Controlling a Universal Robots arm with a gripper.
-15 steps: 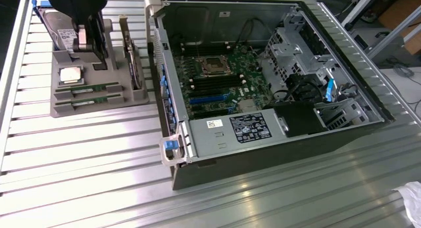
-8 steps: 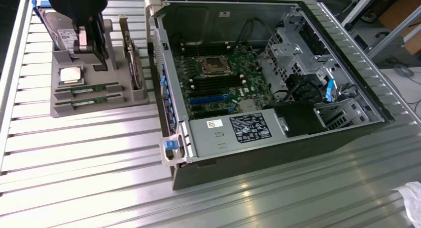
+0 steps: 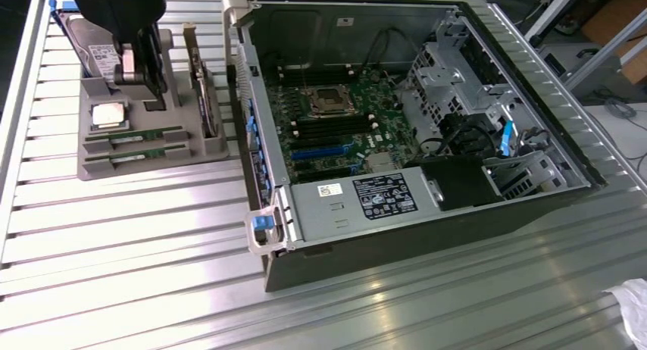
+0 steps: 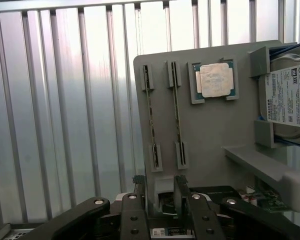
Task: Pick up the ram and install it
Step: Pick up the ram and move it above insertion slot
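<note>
Strong overhead glare on ribbed metal table (image 3: 151, 236), PC case (image 3: 425, 248) interior dim w/ shadow

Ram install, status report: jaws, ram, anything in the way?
Gripper over gray holder, jaws open, empty. Ram in holder slot, second stick alongside. Processor chip nearby, not blocking.

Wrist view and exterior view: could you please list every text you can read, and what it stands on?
"TOSHIBA": sideways on the white label of the hard drive.
Other print on that label: too small to read.
The power supply label: too small to read.
The white sticker beside it: cannot be read.
</note>
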